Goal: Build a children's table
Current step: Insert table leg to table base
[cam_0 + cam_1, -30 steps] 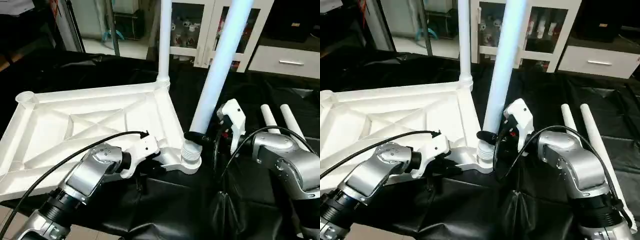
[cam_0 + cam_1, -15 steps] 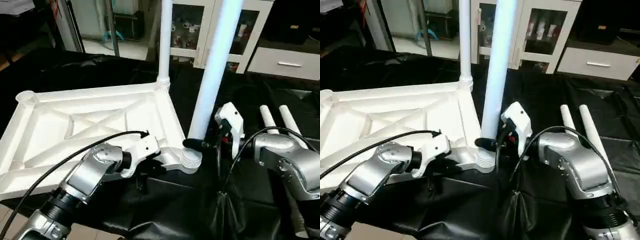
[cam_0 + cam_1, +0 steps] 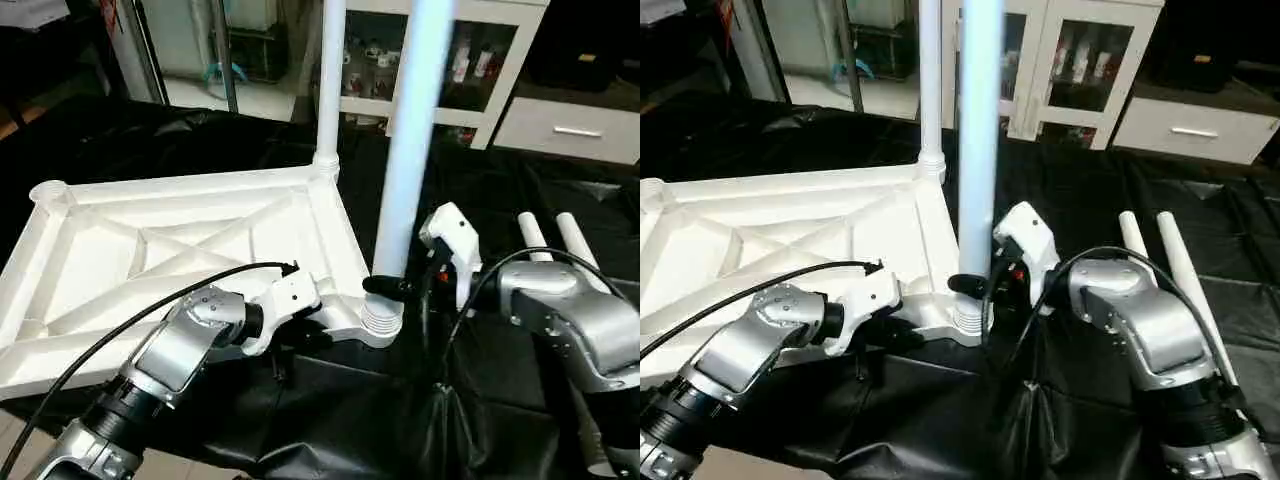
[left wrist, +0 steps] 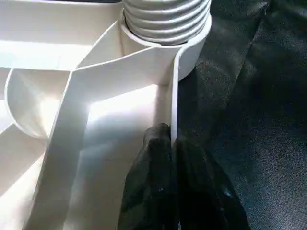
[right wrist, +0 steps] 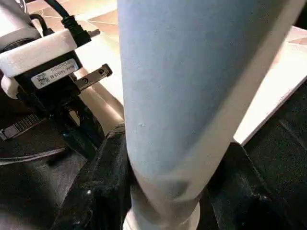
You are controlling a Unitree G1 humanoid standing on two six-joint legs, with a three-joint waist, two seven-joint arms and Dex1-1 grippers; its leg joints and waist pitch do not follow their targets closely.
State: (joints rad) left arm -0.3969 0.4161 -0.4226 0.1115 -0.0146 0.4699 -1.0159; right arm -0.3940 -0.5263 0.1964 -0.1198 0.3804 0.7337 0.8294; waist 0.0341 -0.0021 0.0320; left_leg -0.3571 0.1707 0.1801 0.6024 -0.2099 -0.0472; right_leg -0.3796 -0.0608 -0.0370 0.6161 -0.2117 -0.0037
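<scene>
The children's table lies upside down on the black cover, its white tabletop (image 3: 180, 250) showing the ribbed underside. One white leg (image 3: 329, 80) stands in the far corner socket. A second leg (image 3: 405, 130) stands upright in the near right corner socket (image 3: 383, 322), and my right gripper (image 3: 392, 288) is shut on its lower end, a black finger (image 5: 103, 177) on each side. My left gripper (image 4: 165, 139) is shut on the tabletop's thin rim wall (image 4: 173, 96) just beside that socket. Two more legs (image 3: 560, 235) lie loose at the right.
A white glass-door cabinet (image 3: 470, 60) and a white drawer front (image 3: 575, 130) stand behind the work surface. The black cover (image 3: 350, 420) hangs in folds at the near edge. The far left corner socket (image 3: 48, 192) is open.
The leg in my right gripper has swung from leaning right to upright over the near corner socket, the gripper shifting a little left with it. My left gripper has kept its hold.
</scene>
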